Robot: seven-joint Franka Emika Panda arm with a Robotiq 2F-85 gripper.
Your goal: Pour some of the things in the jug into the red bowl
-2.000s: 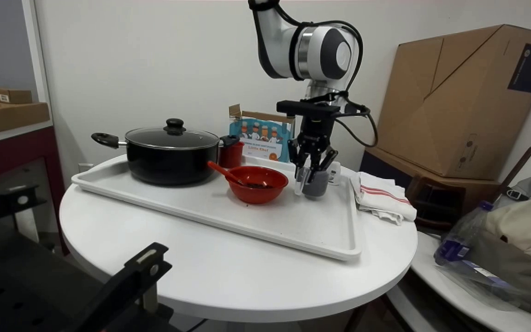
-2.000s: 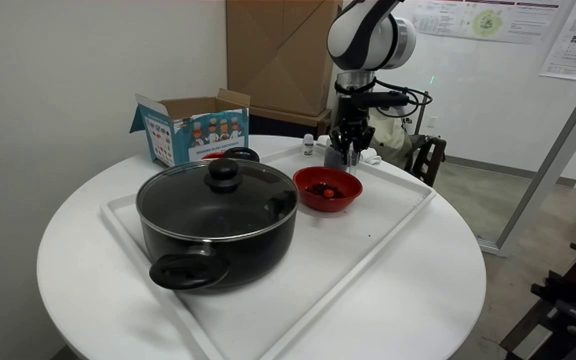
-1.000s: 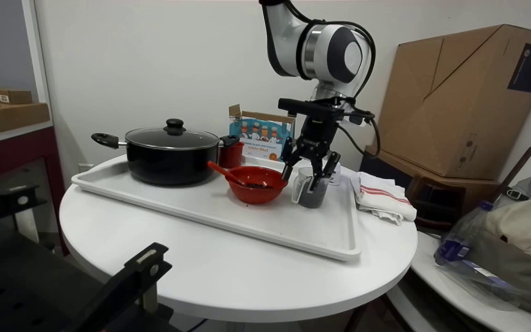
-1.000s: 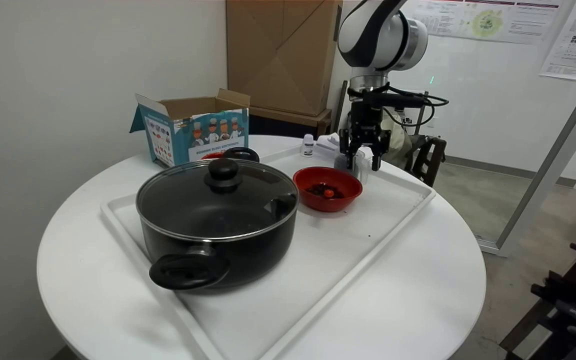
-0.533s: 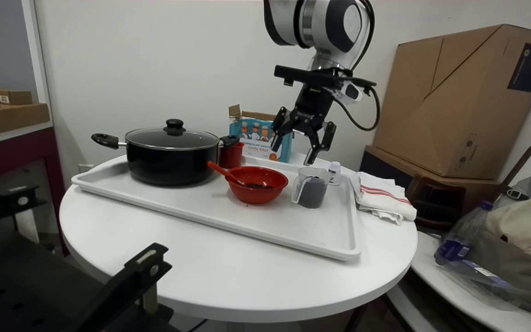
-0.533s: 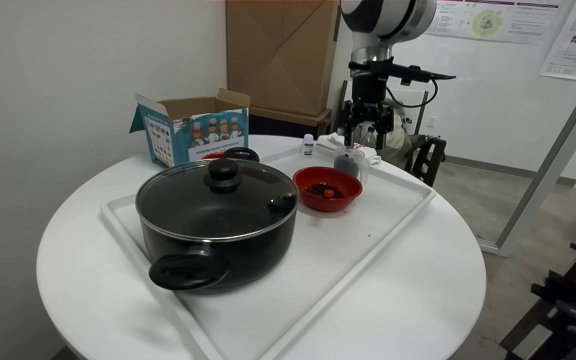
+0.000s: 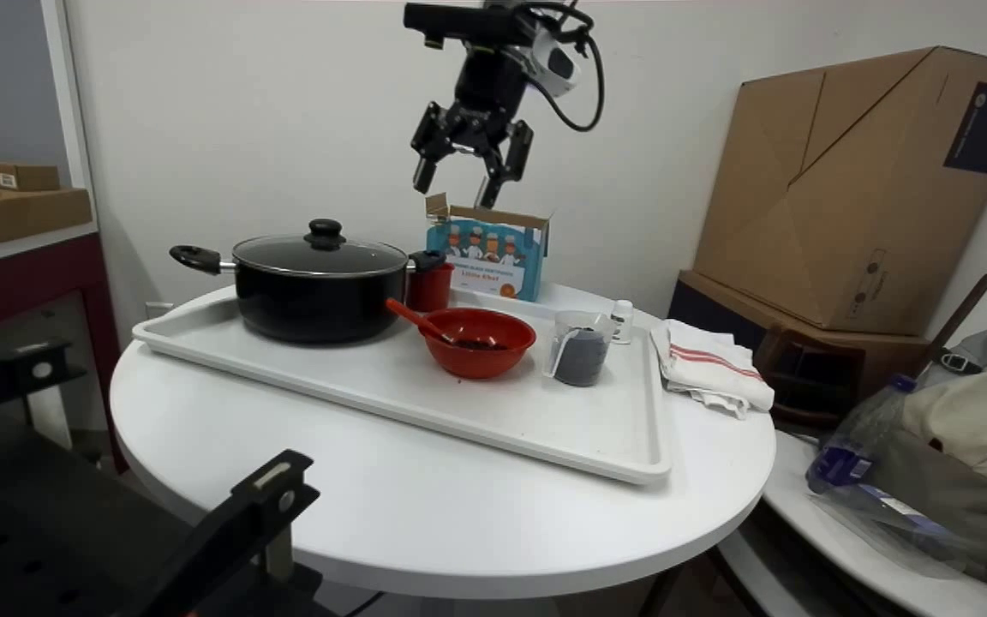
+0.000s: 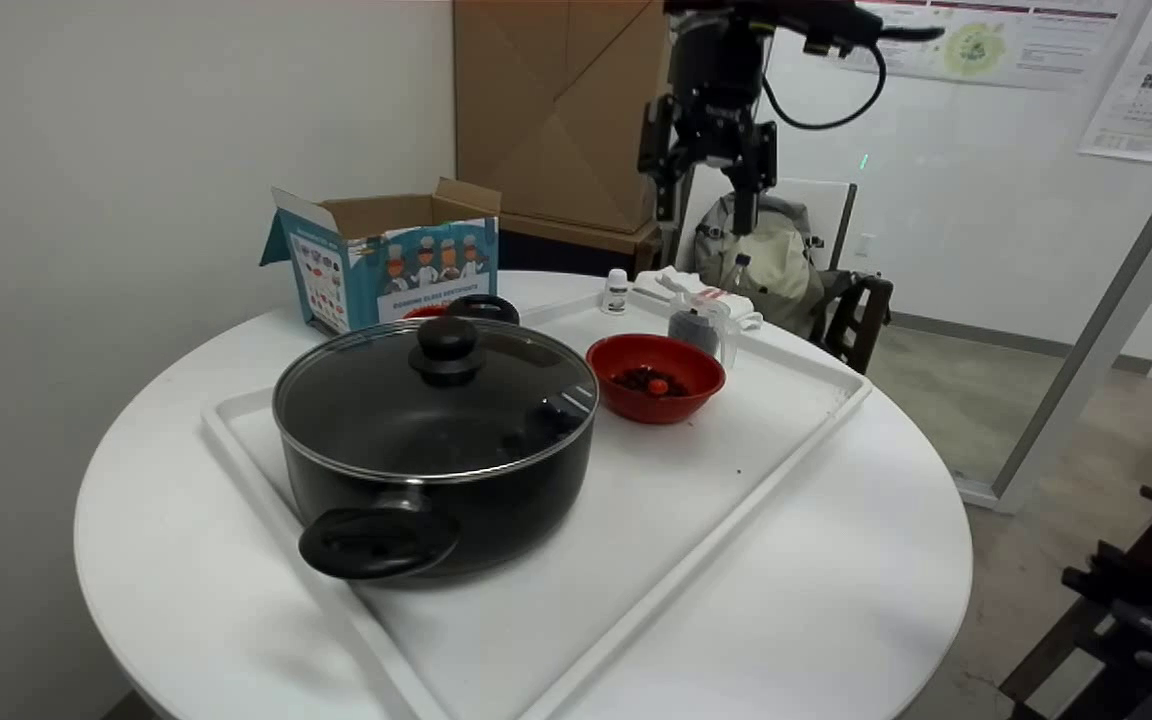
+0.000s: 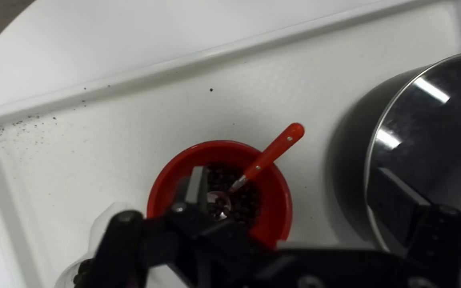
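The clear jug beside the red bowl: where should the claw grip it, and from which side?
Probably by its handle, with the open claw coming down from above to straddle it. The jug stands upright and the handle juts out from its rounded body, so it likely offers the slimmer hold.

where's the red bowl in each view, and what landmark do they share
In an exterior view: red bowl near the centre, right of the black pot.
In an exterior view: red bowl just right of centre, by the right edge of the black pot.
In the wrist view: red bowl lower middle, partly covered by the jaws, left of the black pot.
Shared landmark: the black pot.
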